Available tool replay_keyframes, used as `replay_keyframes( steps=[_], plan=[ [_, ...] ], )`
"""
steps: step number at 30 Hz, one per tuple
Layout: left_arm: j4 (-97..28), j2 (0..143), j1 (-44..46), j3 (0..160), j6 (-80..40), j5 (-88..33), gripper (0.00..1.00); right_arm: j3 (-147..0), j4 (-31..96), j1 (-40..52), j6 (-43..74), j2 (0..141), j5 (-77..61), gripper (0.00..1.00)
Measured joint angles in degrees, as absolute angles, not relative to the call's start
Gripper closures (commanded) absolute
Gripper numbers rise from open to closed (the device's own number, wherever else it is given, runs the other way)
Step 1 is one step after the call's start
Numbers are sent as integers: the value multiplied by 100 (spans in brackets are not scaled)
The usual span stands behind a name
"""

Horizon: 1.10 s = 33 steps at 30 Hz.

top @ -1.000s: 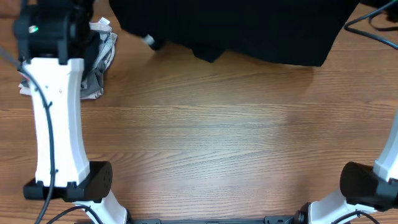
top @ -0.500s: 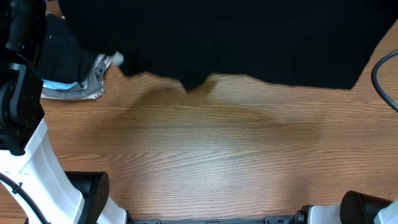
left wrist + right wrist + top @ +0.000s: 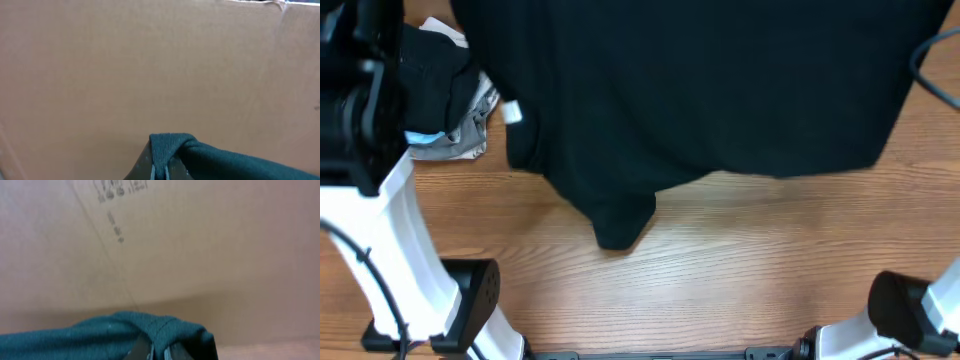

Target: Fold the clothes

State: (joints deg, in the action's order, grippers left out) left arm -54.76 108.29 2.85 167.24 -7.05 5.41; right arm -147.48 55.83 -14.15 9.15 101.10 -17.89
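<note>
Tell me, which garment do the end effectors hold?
The large black shirt: left end effector and right end effector pinch its edge. The folded garments lie aside.

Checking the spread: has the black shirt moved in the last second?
Yes. The shirt has come toward the robot's edge of the table, its lower edge now hiding wood that was bare a second ago.

A large black thin-fabric shirt hangs in the air above the wooden desk; folded grey-white garments lie at its left.
</note>
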Motion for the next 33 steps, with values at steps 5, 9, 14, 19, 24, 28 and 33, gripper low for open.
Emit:
replay_keyframes(
  steps=[5, 9, 14, 19, 24, 28, 33],
  plan=[
    [-4595, 11386, 279, 16713, -687, 517, 96, -14728, 4576, -1411, 1160, 10543, -1903, 96],
    [-4160, 11644, 209, 16634, -687, 392, 96, -14720, 4051, -1411, 1326, 10628, -1973, 96],
    [-3929, 11657, 165, 16628, -655, 320, 96, -14720, 3959, -1409, 1413, 10613, -2018, 96],
    [-4657, 11627, 150, 16647, -534, 298, 96, -14720, 4517, -1409, 1455, 10617, -2021, 96],
    [-6152, 11633, 145, 16645, -484, 263, 89, -14562, 5454, -1409, 1466, 10700, -2062, 96],
    [-7295, 11668, 132, 16645, -429, 263, 85, -14475, 6326, -1387, 1391, 11008, -2025, 96],
    [-8322, 11843, 43, 16647, -454, 346, 85, -14383, 7251, -1389, 1295, 11399, -1900, 96]
  ],
)
